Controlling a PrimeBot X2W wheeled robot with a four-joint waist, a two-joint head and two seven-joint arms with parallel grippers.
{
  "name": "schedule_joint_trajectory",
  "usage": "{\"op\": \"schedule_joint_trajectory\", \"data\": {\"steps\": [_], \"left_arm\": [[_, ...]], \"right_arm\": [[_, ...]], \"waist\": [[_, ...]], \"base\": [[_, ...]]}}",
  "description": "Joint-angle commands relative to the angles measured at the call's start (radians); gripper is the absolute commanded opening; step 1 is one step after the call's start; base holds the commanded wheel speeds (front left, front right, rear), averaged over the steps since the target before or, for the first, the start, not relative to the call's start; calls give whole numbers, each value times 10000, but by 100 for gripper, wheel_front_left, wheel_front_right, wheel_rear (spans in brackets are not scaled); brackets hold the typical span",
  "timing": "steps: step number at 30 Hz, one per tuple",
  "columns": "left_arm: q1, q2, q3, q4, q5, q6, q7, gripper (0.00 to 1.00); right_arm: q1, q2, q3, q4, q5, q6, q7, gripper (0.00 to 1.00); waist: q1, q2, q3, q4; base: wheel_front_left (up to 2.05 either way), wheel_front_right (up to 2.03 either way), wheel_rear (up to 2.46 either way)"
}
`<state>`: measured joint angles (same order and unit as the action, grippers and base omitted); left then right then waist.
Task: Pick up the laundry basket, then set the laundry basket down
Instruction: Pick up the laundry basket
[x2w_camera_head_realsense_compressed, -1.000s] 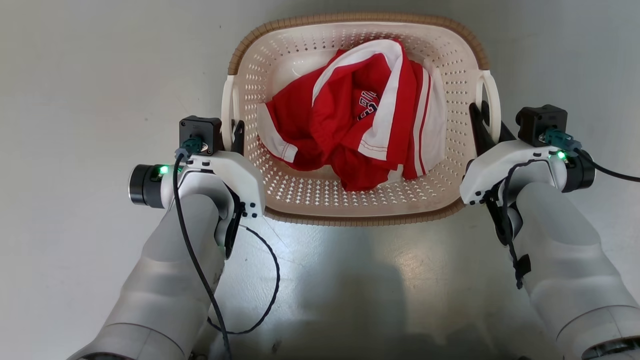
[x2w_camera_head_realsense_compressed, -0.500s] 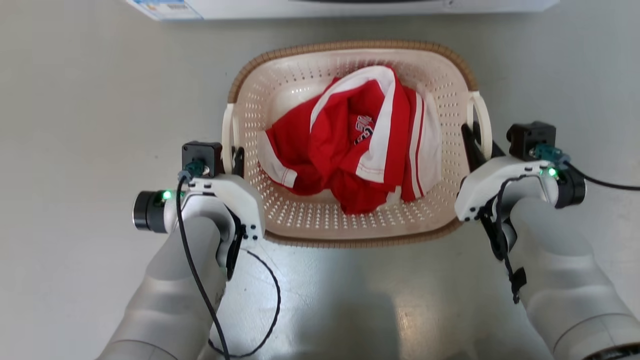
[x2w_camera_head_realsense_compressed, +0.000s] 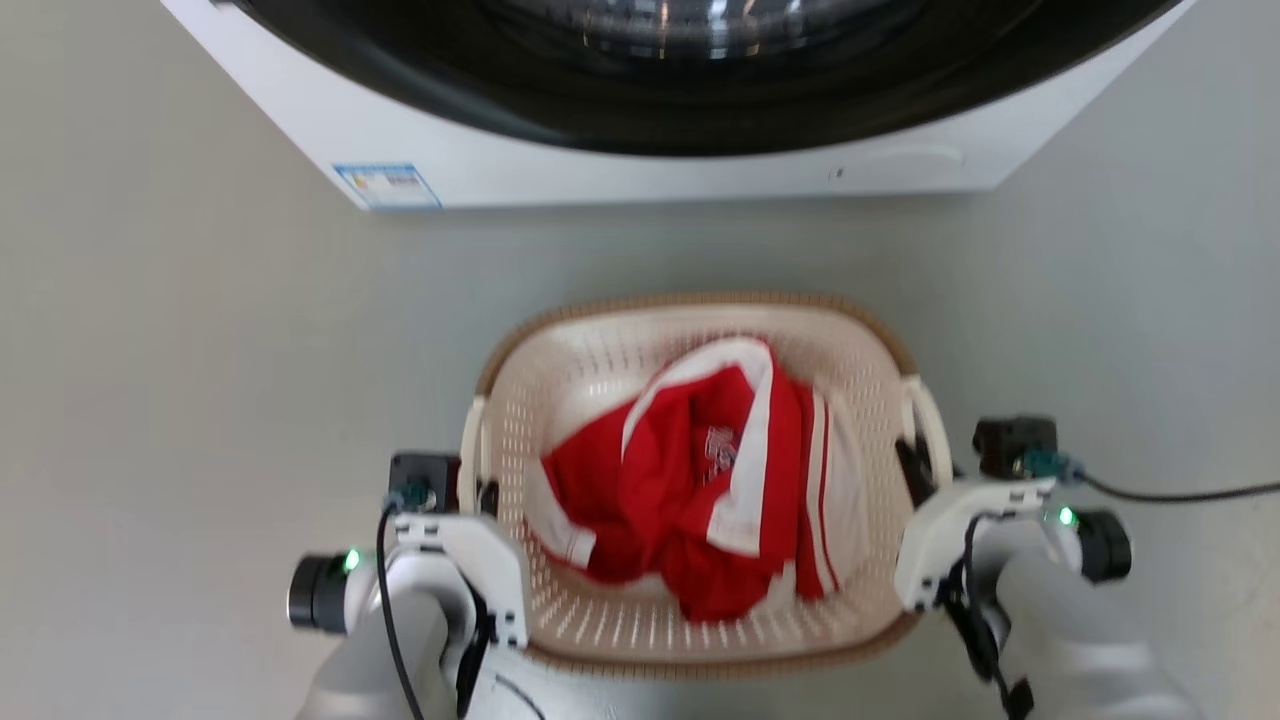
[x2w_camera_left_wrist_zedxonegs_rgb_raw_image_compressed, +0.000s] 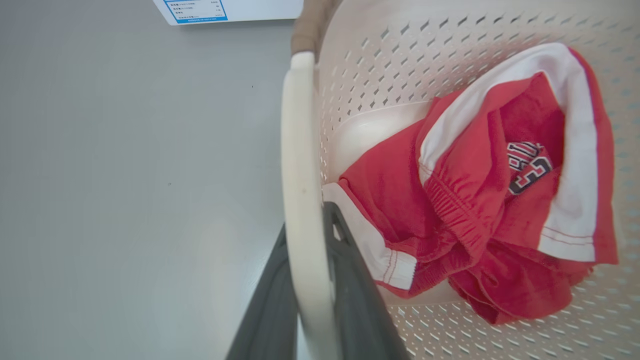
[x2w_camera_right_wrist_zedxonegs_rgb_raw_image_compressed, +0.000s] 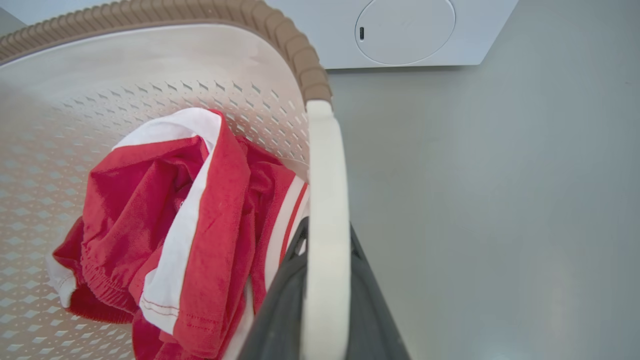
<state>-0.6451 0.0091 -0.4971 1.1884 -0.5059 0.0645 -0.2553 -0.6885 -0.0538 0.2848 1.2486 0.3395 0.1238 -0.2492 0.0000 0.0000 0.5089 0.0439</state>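
Laundry basket (x2w_camera_head_realsense_compressed: 690, 300): cream, perforated, brown rim, low in the head view, on or just above the floor (x2w_camera_head_realsense_compressed: 200, 350) in front of the washing machine (x2w_camera_head_realsense_compressed: 640, 170). Clearance underneath not readable. Crumpled red-and-white garment (x2w_camera_head_realsense_compressed: 700, 500) inside.

Left end effector (x2w_camera_left_wrist_zedxonegs_rgb_raw_image_compressed: 305, 222): nearly shut, clamped across the left loop handle (x2w_camera_left_wrist_zedxonegs_rgb_raw_image_compressed: 300, 150). Right end effector (x2w_camera_right_wrist_zedxonegs_rgb_raw_image_compressed: 327, 227): likewise nearly shut, clamped on the right loop handle (x2w_camera_right_wrist_zedxonegs_rgb_raw_image_compressed: 325, 165).

Step, as judged: pick-up half, both grips made, lift or carry in hand; set-down not yet done. Next move calls for both arms level and in step, to keep the rim from tilting and the handles from sliding through the fingers. Then an even lowering to the floor, short of the machine front, before any release.

Views compared: head view gives both grips at once and the dark drum door (x2w_camera_head_realsense_compressed: 700, 60). Wrist views give finger-to-handle contact close up, too small to judge from the head. Right wrist view adds a round cover (x2w_camera_right_wrist_zedxonegs_rgb_raw_image_compressed: 405, 30) on the machine's lower panel; left wrist view adds a blue-edged label (x2w_camera_left_wrist_zedxonegs_rgb_raw_image_compressed: 195, 10).
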Motion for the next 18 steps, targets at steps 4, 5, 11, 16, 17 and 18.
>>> {"op": "schedule_joint_trajectory", "data": {"steps": [4,5,11,16,17,18], "left_arm": [[683,411,-27,281,-343,9,-54,0],[819,411,-86,343,-414,-2,-32,0],[1657,411,-394,590,-782,-44,108,0],[2233,411,-645,663,-1043,-56,256,0],[2330,411,-692,675,-1087,-56,280,0],[2419,411,-734,687,-1129,-56,304,0]], "right_arm": [[920,36,664,98,533,69,166,0],[1077,36,794,111,670,69,235,0],[1936,36,1541,135,1408,69,622,0],[2453,36,2030,139,1919,69,842,0],[2543,36,2120,140,2010,69,877,0],[2628,36,2208,137,2103,69,918,0]], "waist": [[0,0,-1319,-33],[0,0,-1531,-40],[0,0,-2738,-98],[0,0,-3556,-88],[0,0,-3701,-81],[0,0,-3832,-76]], "base": [[0,0,0],[0,0,0],[0,0,0],[0,0,0],[0,0,0],[0,0,0]]}}
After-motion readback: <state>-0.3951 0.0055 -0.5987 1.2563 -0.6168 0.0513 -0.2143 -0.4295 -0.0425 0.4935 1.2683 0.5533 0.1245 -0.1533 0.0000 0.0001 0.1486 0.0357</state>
